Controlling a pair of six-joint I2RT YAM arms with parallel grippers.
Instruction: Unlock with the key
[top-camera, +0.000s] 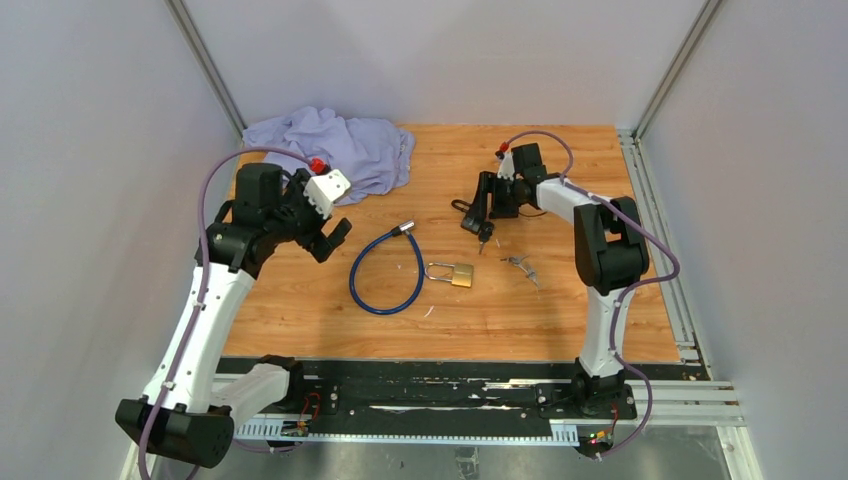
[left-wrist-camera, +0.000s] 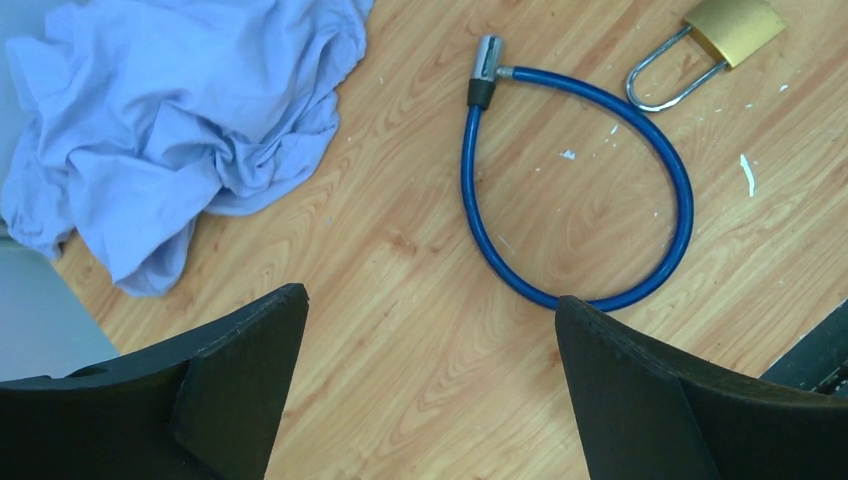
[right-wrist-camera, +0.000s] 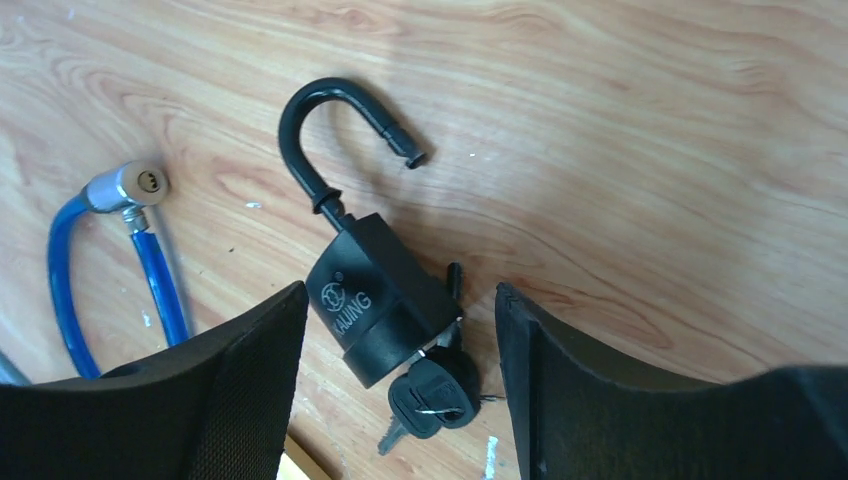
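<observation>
Right gripper (right-wrist-camera: 398, 305) spread wide, pinching nothing, hovering right over the black padlock (right-wrist-camera: 380, 295), which lies flat on the wooden table (right-wrist-camera: 650, 150). Its curved black shackle (right-wrist-camera: 315, 125) is swung out open, and the black-headed key (right-wrist-camera: 432, 392) sits in the keyhole. The padlock lies right of the blue cable lock (right-wrist-camera: 155, 280), near its silver end. Left gripper (left-wrist-camera: 430, 300) also spread, empty, raised over the table on the cable lock's left side. Brass padlock (left-wrist-camera: 735, 28) just beside the cable loop on its right, its shackle touching it. Small loose silver keys (top-camera: 522, 265) further right of it. Crumpled lilac cloth (left-wrist-camera: 170, 120) behind-left of the cable lock.
</observation>
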